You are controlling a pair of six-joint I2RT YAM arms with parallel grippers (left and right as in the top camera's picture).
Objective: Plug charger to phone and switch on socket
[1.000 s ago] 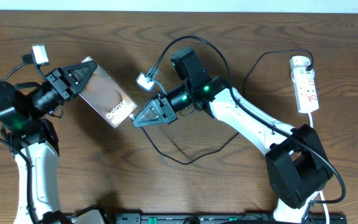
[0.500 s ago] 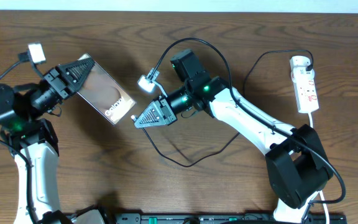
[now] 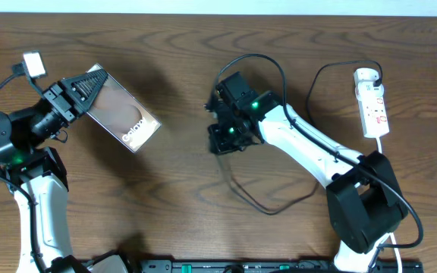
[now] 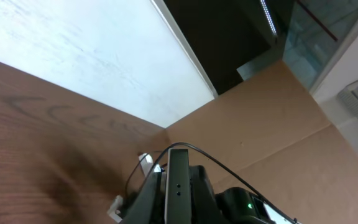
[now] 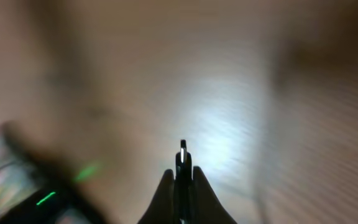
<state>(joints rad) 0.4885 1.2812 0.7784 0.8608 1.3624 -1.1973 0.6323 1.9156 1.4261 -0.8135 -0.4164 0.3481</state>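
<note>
We are taking the charger away from the phone. Our left gripper (image 3: 82,89) is clamped on one end of the phone (image 3: 124,121), which sits tilted over the left of the table (image 3: 165,227) with its free end toward the middle. Our right gripper (image 5: 182,175), blurred in its wrist view, looks pinched tight on the thin tip of the charger (image 5: 183,152), well apart from the phone. Next, we judge, the tip must go down to the table, away from the phone, and be let go; the socket (image 3: 374,106) at far right comes after.
</note>
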